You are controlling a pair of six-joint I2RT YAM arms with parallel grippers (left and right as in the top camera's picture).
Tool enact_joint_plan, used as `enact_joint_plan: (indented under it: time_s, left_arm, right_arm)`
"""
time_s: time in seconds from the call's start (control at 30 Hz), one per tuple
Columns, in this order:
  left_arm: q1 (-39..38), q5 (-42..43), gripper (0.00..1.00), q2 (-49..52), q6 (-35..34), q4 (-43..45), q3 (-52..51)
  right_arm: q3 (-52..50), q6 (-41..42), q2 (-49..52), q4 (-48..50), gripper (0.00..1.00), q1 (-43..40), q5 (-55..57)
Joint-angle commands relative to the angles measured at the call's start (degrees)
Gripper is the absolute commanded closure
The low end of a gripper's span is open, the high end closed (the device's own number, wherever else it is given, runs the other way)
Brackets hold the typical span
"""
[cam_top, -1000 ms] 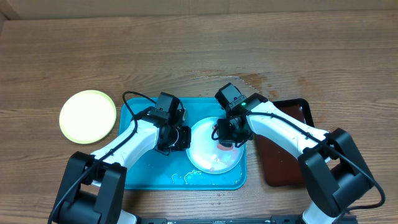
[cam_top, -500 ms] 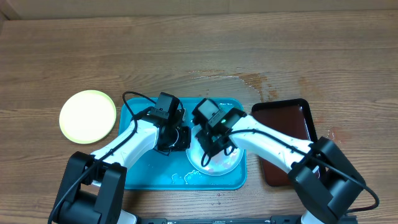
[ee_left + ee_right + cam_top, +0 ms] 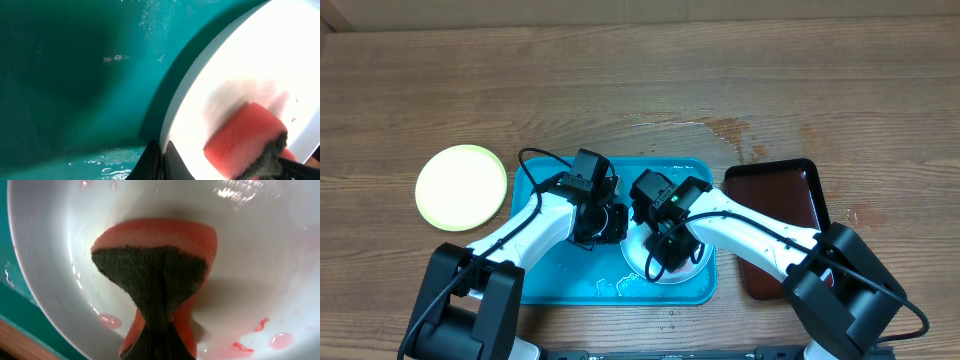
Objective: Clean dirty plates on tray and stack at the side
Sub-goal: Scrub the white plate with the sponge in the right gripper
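From above, the right arm (image 3: 750, 225) covers most of the white plate (image 3: 636, 265), and the sponge (image 3: 155, 265) under it can't be made out. The sponge's pinched end runs off the right wrist view's bottom edge; the left wrist view shows it blurred.

The left arm (image 3: 525, 232) reaches from its base at the near left up and to the right, wrist bent so the left gripper (image 3: 614, 222) points mostly downward, its jaws pinched on the rim of the plate (image 3: 240, 60). The right arm (image 3: 760, 228) stretches leftward from its near-right base, wrist folded over, and the right gripper (image 3: 670, 252) points downward, clamped on a sponge (image 3: 155, 235).
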Motion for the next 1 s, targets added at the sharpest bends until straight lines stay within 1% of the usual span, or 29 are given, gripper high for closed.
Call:
enact_joint_plan:
  time_s: [0.0,0.07,0.3,0.47,0.7,0.77,0.87,0.97]
  left_arm:
    - [-0.09,1.07,0.96,0.52,-0.17,0.5,0.57]
    - [-0.09,1.09,0.96,0.52,-0.17,0.46,0.57]
    - [-0.09,1.09,0.96,0.52,-0.17,0.37,0.57]
    - [-0.09,1.09,0.96,0.52,-0.17,0.24,0.57]
    - [-0.09,1.09,0.96,0.52,-0.17,0.2,0.57]
    - [-0.09,1.09,0.96,0.52,-0.15,0.2,0.57]
    - [-0.09,1.09,0.96,0.52,-0.15,0.2,0.57]
    - [-0.09,1.09,0.96,0.52,-0.17,0.15,0.57]
  right_arm:
    - [0.46,0.63,0.39,-0.46,0.96,0.04,-0.92]
    - [0.46,3.63,0.39,-0.46,0.96,-0.33,2.45]
    - [0.46,18.84,0.39,-3.13,0.96,-4.33,16.83]
    - [0.46,22.29,0.39,-4.52,0.96,-8.07,18.1]
    - [0.46,21.64,0.39,-0.72,0.96,-9.16,17.57]
    - [0.46,19.21,0.39,1.73,0.96,-9.11,15.06]
    - [0.46,18.53,0.39,5.03,0.96,-9.11,14.29]
    - [0.46,13.75,0.39,9.01,0.96,-9.11,10.97]
